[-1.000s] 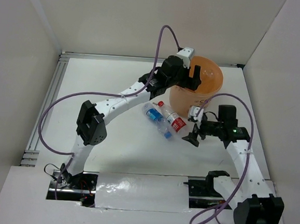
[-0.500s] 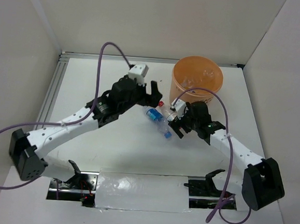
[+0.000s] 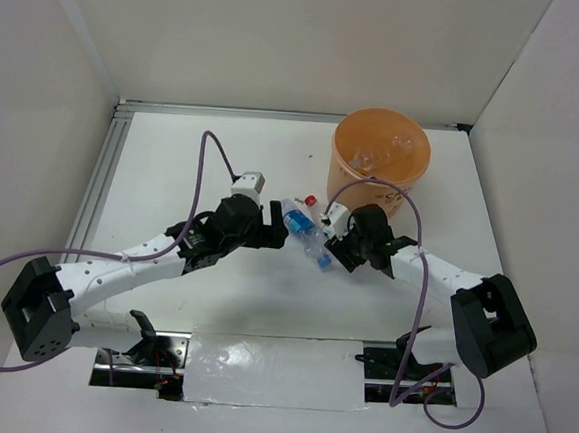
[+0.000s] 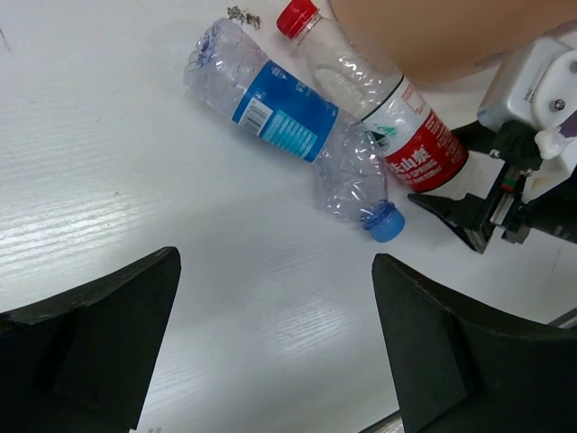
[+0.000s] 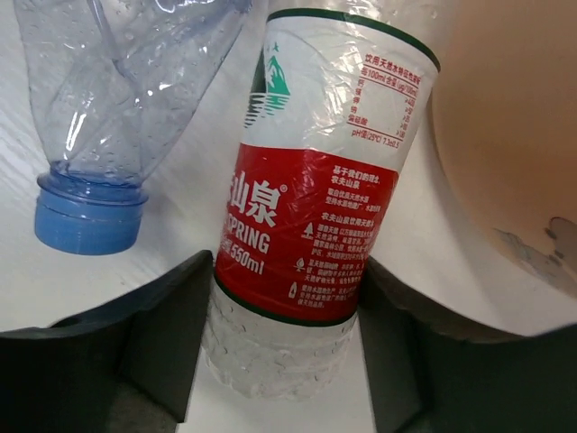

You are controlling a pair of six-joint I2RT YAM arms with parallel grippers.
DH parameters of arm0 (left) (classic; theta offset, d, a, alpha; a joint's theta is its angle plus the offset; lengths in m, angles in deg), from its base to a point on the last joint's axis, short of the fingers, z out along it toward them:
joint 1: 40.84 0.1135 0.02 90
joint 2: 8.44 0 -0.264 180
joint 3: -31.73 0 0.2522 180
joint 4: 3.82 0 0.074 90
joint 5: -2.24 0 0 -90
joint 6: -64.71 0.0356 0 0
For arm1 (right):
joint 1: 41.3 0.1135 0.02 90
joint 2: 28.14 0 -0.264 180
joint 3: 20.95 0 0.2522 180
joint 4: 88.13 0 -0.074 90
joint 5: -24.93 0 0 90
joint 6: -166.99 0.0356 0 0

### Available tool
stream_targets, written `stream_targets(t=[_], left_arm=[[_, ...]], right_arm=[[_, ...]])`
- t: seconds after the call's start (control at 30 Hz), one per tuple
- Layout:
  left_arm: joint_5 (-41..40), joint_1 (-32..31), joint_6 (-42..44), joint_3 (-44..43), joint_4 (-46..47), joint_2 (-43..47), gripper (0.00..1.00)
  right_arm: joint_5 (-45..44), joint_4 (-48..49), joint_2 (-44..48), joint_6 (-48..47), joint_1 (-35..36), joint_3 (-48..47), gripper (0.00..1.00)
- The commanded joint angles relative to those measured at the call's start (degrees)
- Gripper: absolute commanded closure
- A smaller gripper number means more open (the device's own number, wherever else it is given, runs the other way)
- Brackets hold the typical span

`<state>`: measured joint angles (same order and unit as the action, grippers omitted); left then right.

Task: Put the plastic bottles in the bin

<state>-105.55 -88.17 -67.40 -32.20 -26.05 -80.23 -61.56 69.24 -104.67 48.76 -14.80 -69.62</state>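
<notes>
Risk of red-label bottle (image 5: 306,234) squirting from right jaws astride its base, clamp unclear, bumping blue-label bottle (image 4: 284,110); left jaws open.

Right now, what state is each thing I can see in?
blue-label bottle: lying flat, crumpled, cap on.
red-label bottle: lying flat, cap on.
bin: upright, open-topped, clear bottles inside.
left gripper: open, empty.
right gripper: fingers either side of the red-label bottle's base; grip unclear.
</notes>
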Motion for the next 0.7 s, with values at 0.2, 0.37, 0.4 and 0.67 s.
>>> stream_targets(t=[0.2, 0.37, 0.4, 0.67], left_arm=[[-0.76, -0.22, -7.45, 0.08, 2.85, -0.27, 0.0], [1.69, -0.22, -11.68, -1.07, 2.84, -3.96, 0.0], [2.22, 0.3, -13.33, -1.07, 2.84, -4.67, 0.0], [4.85, 0.84, -17.57, -3.62, 1.61, -9.95, 0.0]], right_arm=[[12.47, -8.44, 13.29, -5.51, -2.24, -1.64, 0.73], [21.08, -15.65, 27.65, -9.39, -2.24, -7.35, 0.75], [22.32, -17.66, 30.01, -9.91, -2.24, -9.8, 0.76], [24.58, -9.53, 33.65, -1.23, -2.24, -20.36, 0.76]])
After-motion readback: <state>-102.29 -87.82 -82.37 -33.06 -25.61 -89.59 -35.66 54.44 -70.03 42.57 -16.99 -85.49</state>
